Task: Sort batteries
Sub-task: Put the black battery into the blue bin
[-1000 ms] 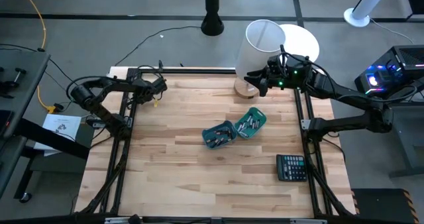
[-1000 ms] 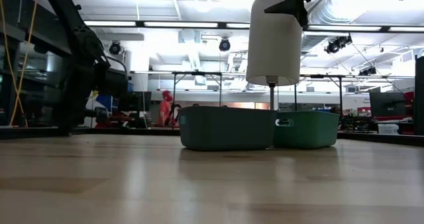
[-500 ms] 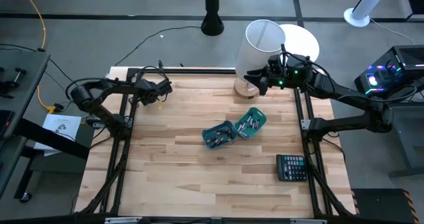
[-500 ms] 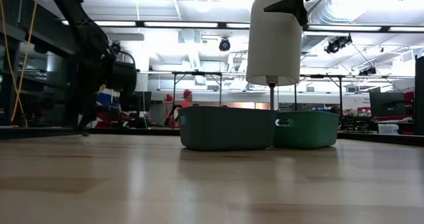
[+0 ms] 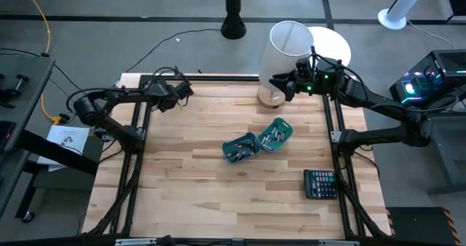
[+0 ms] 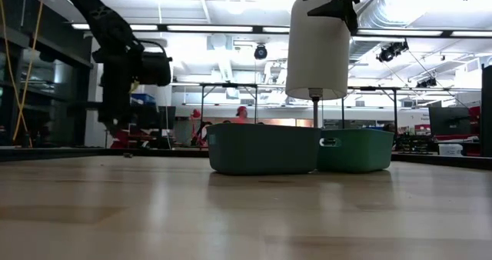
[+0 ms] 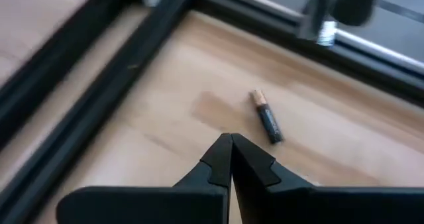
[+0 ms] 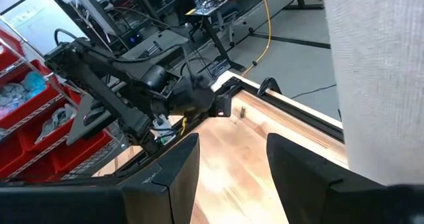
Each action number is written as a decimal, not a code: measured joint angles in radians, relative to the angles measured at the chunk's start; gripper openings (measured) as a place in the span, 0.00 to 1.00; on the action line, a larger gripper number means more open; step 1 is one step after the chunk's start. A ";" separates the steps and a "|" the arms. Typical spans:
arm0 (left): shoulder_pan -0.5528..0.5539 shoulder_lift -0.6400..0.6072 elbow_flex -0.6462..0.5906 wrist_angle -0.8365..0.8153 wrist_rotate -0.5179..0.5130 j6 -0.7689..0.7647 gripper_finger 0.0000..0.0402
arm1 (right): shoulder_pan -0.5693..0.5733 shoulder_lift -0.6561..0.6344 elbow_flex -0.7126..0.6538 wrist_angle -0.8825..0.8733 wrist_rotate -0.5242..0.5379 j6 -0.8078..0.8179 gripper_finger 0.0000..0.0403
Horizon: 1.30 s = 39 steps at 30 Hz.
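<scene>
Wooden worktop [image 5: 189, 166], black frame rails along its edges. Two teal bins [image 5: 256, 142] of batteries sit mid-table; calculator [image 5: 320, 183] near the right edge. White cylinder [image 5: 285, 60] at the far edge. One loose battery [image 7: 267, 116] lies flat by the far left corner, copper end toward the rail. Left gripper [image 7: 230, 159] reaches over it, jaws pinched together, empty. Right gripper [image 5: 280, 86] raised by the cylinder, jaws part open.

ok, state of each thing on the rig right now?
Left gripper: shut, empty, over the table's far left corner.
Right gripper: open, empty, raised beside the white cylinder.
Loose battery: lying flat on the table, ahead of the left gripper.
Two teal bins: upright, touching, batteries inside.
Calculator: flat, near the right edge.
</scene>
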 joint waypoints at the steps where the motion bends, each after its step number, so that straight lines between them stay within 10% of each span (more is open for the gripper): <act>1: 0.013 0.000 0.007 0.028 0.021 0.031 0.00 | -0.004 0.000 0.000 0.000 -0.005 0.000 0.43; 18: 0.196 0.000 0.019 0.309 0.330 0.368 0.35 | -0.008 0.000 0.000 -0.001 -0.020 -0.048 0.43; 39: 0.178 0.000 0.019 0.423 0.446 0.155 0.46 | -0.008 0.000 0.000 -0.001 -0.060 -0.072 0.43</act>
